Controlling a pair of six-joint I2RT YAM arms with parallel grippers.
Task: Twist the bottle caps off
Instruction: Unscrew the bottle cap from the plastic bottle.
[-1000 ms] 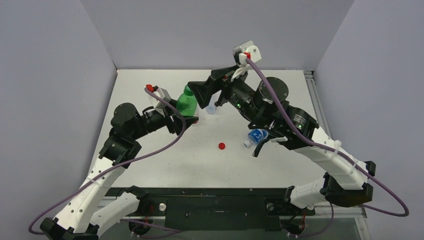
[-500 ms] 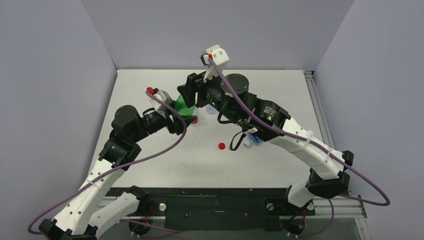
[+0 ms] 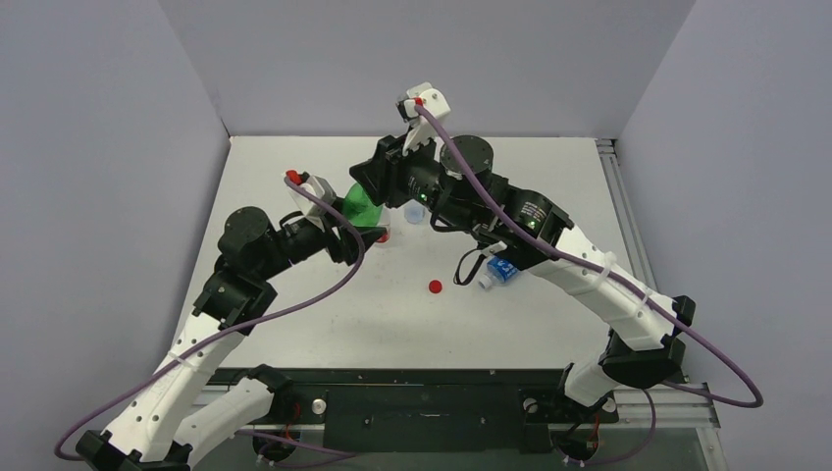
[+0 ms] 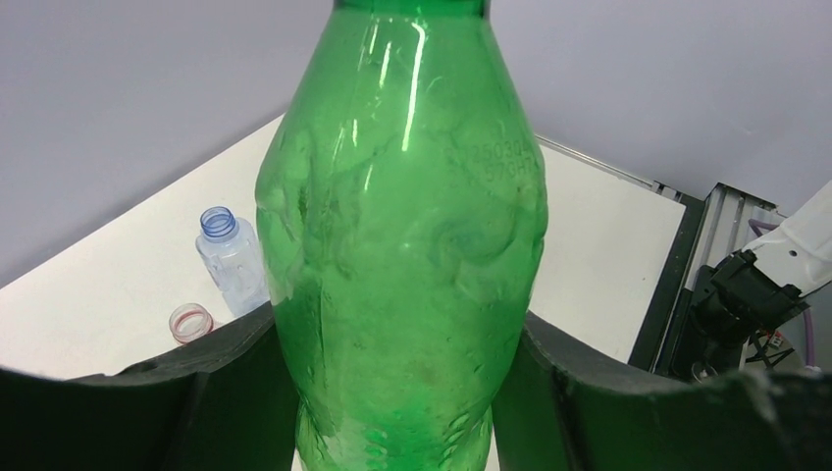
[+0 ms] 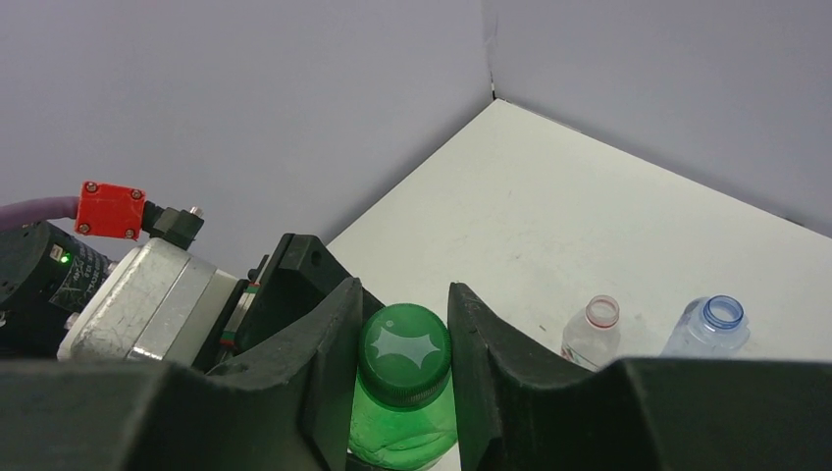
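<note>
Grip was sound: left gripper [image 4: 392, 412], part open, clamped the upright green bottle [image 4: 407, 245] in the air above the table's [image 3: 549, 324] left-middle part; right gripper [image 5: 404, 329] was pinched shut on its green cap [image 5: 403, 345]. Judged advice: turn squarely about the bottle's axis, left hold firm.

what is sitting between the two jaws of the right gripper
The green cap, on top of the green bottle. The right gripper has its jaws shut against the cap's sides, as the right wrist view shows.

Overhead looks down; close wrist views share green bottle [image 4: 402, 255].
</note>
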